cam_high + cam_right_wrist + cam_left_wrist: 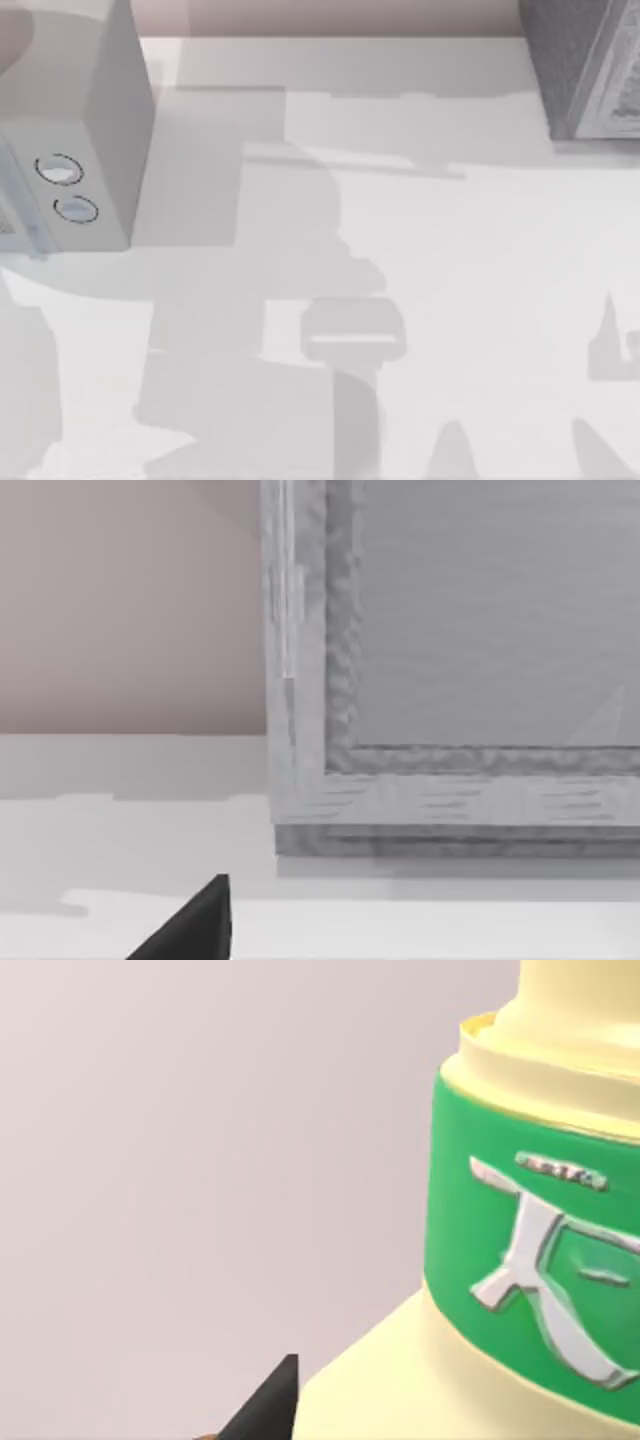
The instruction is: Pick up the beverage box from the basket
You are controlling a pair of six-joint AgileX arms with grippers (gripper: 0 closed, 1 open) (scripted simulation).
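The nearest thing to the beverage box is a pale yellow container with a broad green band bearing a raised silver emblem. It stands close up in your left wrist view, and you cannot tell from here whether it is the beverage box itself, nor what it stands on or in. A black tip of your left gripper lies just beside the container's lower slope; whether they touch, how far that gripper is open, and whether it has hold of anything cannot be told. Behind the container is a plain pale wall. Your right gripper shows as a black tip over the white desk, near a textured grey box with a framed face that stands on the desk; its opening cannot be told either. From above, that textured grey box sits at the desk's far right corner. The big grey box with two round rings stands at the far left corner. Soft grey shadows fall across the desk between them.
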